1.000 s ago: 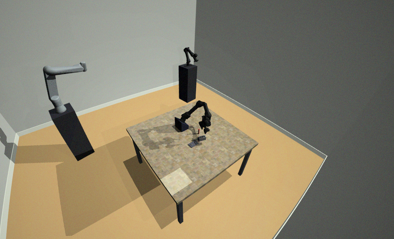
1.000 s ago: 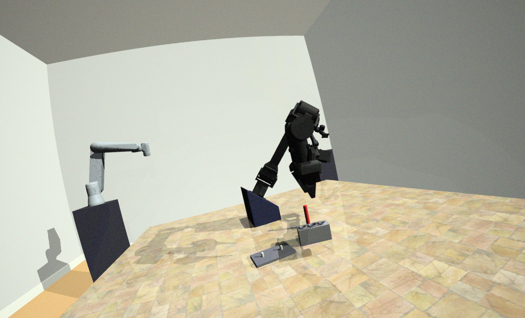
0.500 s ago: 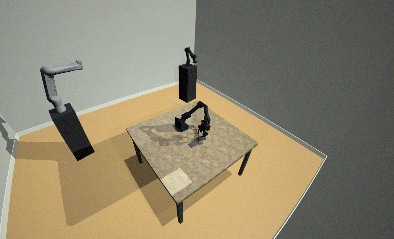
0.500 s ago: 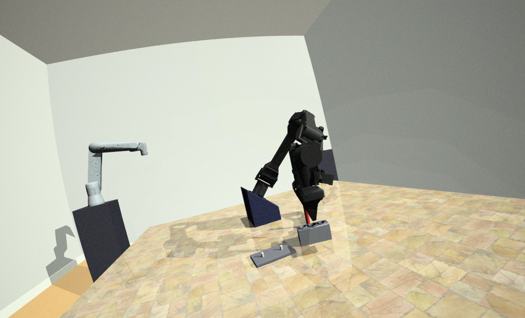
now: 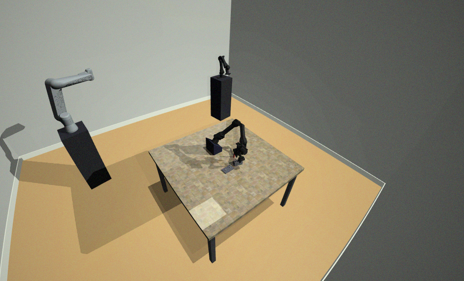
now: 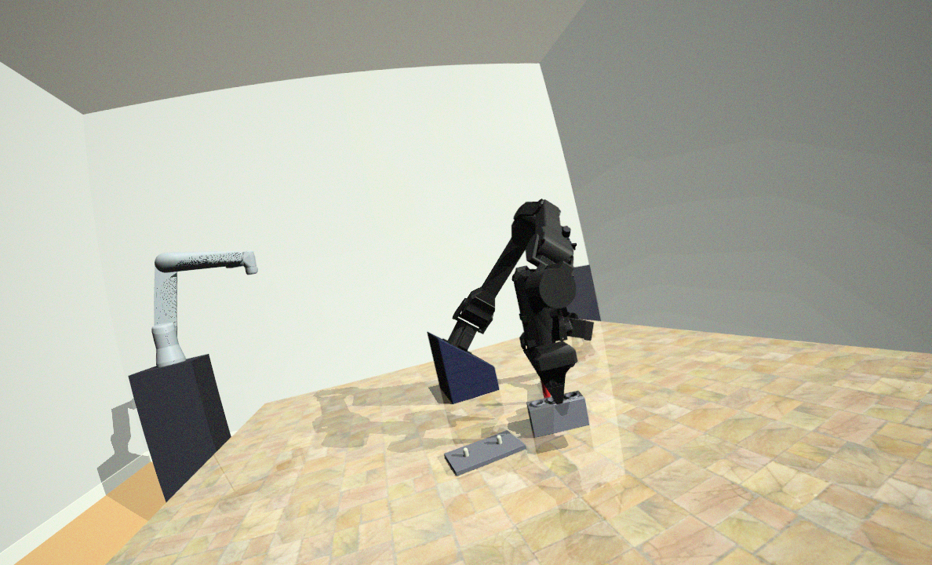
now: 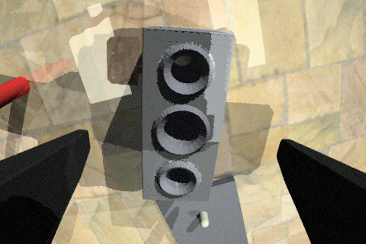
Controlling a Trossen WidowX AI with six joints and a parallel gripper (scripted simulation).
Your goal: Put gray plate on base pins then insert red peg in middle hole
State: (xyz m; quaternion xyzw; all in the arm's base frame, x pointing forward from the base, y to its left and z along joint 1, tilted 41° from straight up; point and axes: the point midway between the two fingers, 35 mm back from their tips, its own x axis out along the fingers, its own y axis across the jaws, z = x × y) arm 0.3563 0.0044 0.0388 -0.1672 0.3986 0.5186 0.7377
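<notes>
The gray plate (image 5: 236, 163) (image 6: 560, 420) (image 7: 219, 84) is a thick block with three round holes facing up. It stands on the table beside the base. The base (image 5: 227, 169) (image 6: 483, 455) (image 7: 225, 206) lies flat with two pale upright pins; one pin (image 7: 204, 219) shows in the wrist view. My gripper (image 6: 559, 399) (image 7: 186, 145) is open and empty, pointing down over the plate, with one finger to each side of it in the wrist view. The red peg (image 5: 234, 155) (image 6: 546, 391) (image 7: 13, 89) stands upright behind the plate in the exterior view, partly hidden by my finger.
My arm's dark blue wedge mount (image 5: 213, 146) (image 6: 471, 376) stands on the table behind the base. A gray arm (image 5: 69, 82) (image 6: 202, 261) stands on a pedestal off the table. Another black arm stands on a dark pedestal (image 5: 221, 97) beyond the table.
</notes>
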